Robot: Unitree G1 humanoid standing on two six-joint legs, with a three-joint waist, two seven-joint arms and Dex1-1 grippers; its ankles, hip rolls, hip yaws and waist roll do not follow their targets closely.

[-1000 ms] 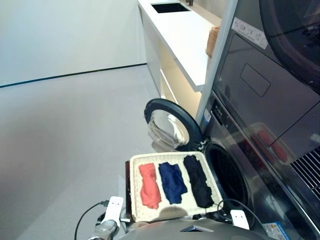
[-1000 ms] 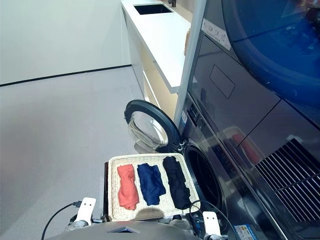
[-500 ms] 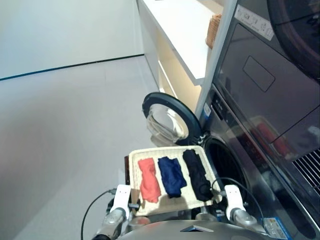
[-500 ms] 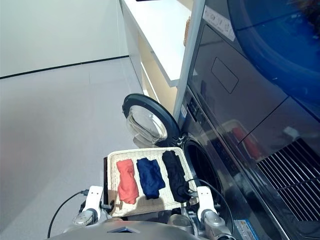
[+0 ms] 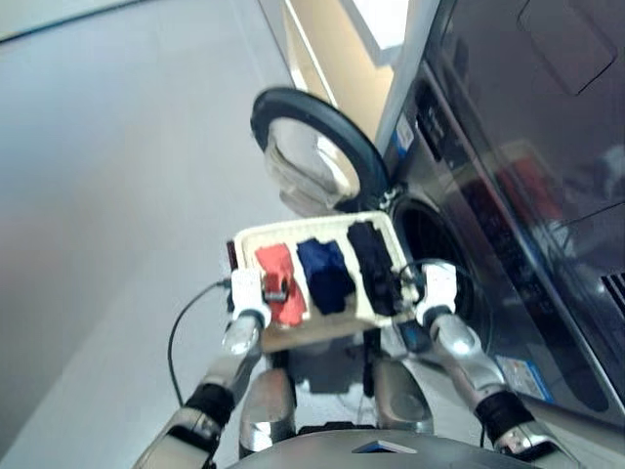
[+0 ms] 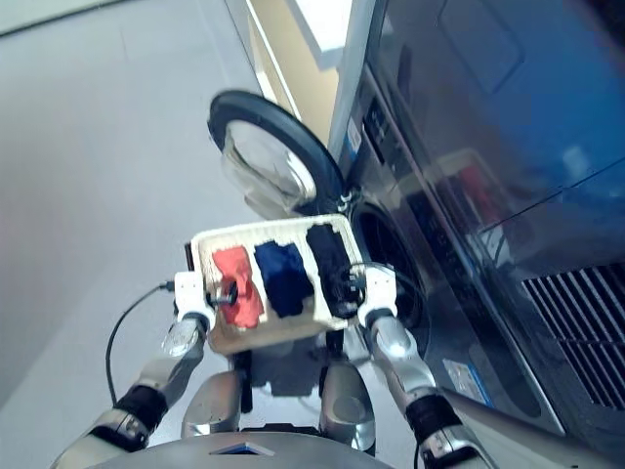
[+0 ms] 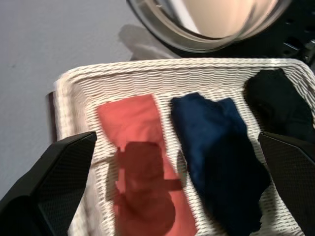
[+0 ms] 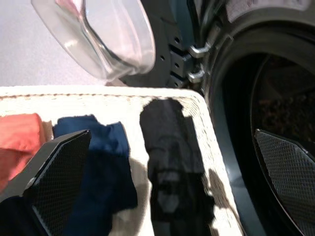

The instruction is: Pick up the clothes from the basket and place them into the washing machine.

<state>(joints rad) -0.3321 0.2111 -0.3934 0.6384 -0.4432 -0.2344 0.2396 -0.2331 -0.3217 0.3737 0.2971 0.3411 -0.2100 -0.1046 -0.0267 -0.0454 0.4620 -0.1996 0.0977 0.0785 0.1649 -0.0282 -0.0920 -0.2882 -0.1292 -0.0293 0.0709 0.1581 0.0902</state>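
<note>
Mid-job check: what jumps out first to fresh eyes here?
The white basket with three garments in a row: orange-red, navy, black. Both grippers hang open above it, the left over the orange-red one, the right over the black one. Just beyond, the washing machine gapes, its door swung wide.

I can't read any text, brand or number from here. The washing machine (image 5: pixel 459 195) carries a small blue-and-white sticker (image 5: pixel 403 132) on its front edge, up beyond my right gripper (image 5: pixel 405 286), and another label (image 5: pixel 516 375) low on its front panel nearer me, but the print on both is too small to make out.
</note>
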